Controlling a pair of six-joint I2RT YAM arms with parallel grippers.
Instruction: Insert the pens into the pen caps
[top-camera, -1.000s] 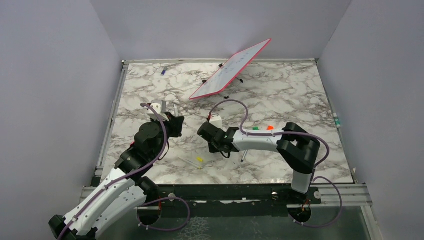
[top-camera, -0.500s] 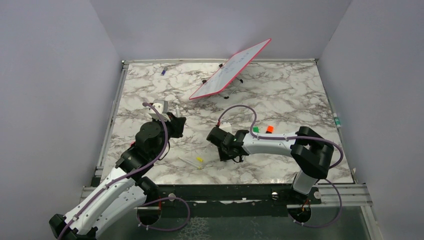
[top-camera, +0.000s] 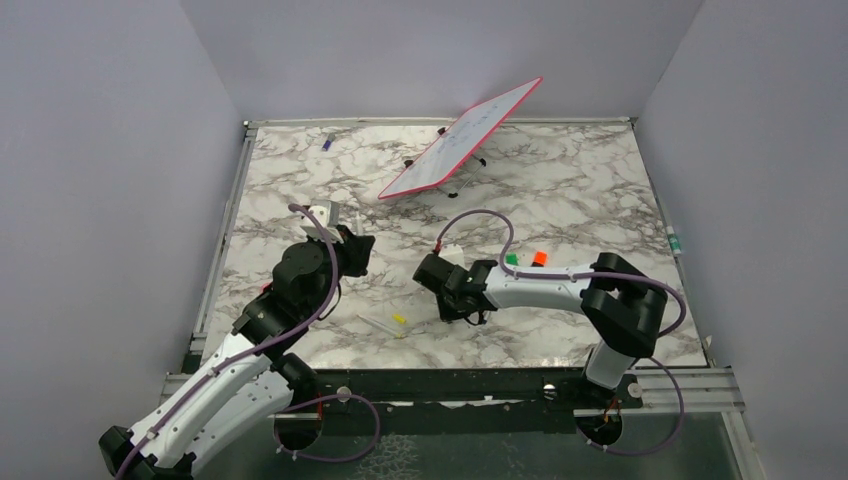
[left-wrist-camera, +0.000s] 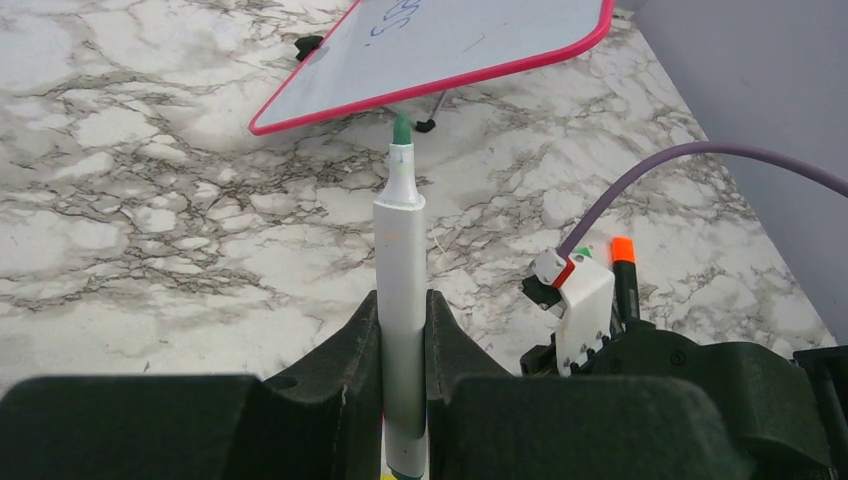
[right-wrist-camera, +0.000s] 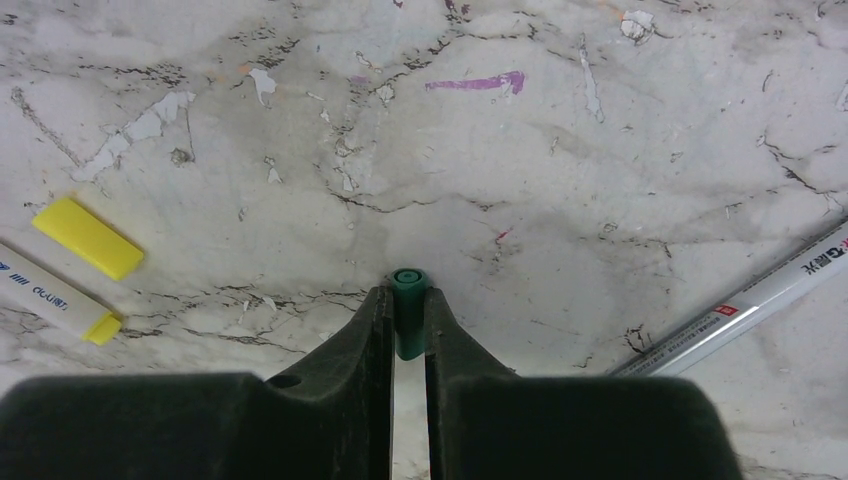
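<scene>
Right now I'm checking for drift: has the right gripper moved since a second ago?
Yes. The right gripper slid slightly rightward in the top view and away from the whiteboard.

A thin white green-tipped pen (left-wrist-camera: 400, 280) pointed to twelve o'clock, while a short green cap (right-wrist-camera: 409, 305) had a flat yellow cap (right-wrist-camera: 88, 238) at its ten o'clock.
</scene>
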